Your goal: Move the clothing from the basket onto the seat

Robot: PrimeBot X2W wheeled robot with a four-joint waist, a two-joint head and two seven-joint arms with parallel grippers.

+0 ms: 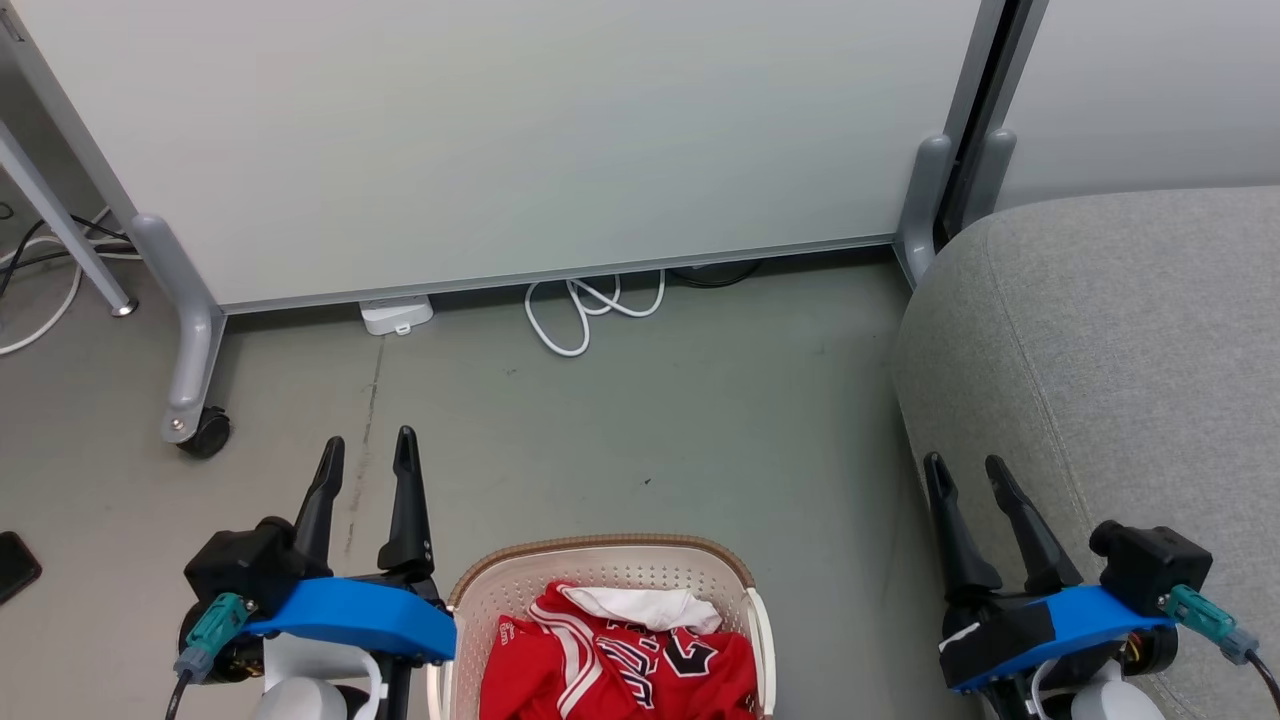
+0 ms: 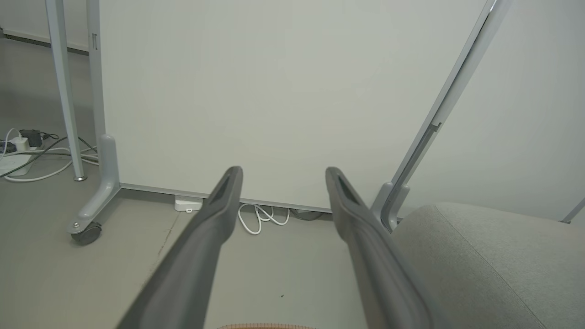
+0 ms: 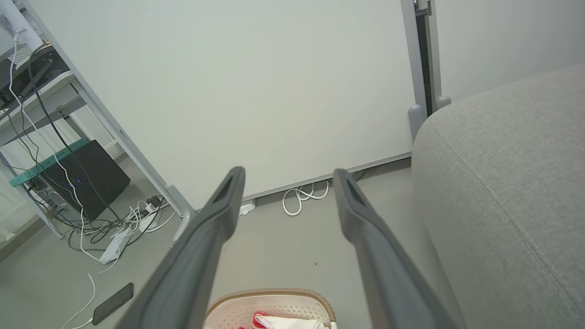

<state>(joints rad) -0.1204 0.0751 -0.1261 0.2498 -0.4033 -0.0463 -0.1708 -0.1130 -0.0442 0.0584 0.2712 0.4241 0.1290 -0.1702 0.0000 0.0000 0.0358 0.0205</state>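
The cream perforated basket (image 1: 600, 562) with a brown rim sits on the floor at the bottom centre, between my arms. Inside it lies the red clothing (image 1: 620, 660): a jersey with black white-edged lettering and a white-lined piece (image 1: 650, 605) on top. The light grey sofa (image 1: 1120, 380) stands at the right. My left gripper (image 1: 368, 450) hovers open to the left of the basket, holding nothing. My right gripper (image 1: 965, 468) is open beside the sofa's front edge. The basket rim (image 3: 274, 294) and sofa (image 3: 502, 183) appear in the right wrist view, the sofa (image 2: 484, 256) in the left wrist view.
A pale wheeled partition panel (image 1: 500, 140) closes the far side, its castor foot (image 1: 200, 430) at the left. White cable (image 1: 585, 310) loops under it. A dark phone (image 1: 15, 565) lies on the floor at far left. Cables and a black box (image 3: 82, 183) clutter the left.
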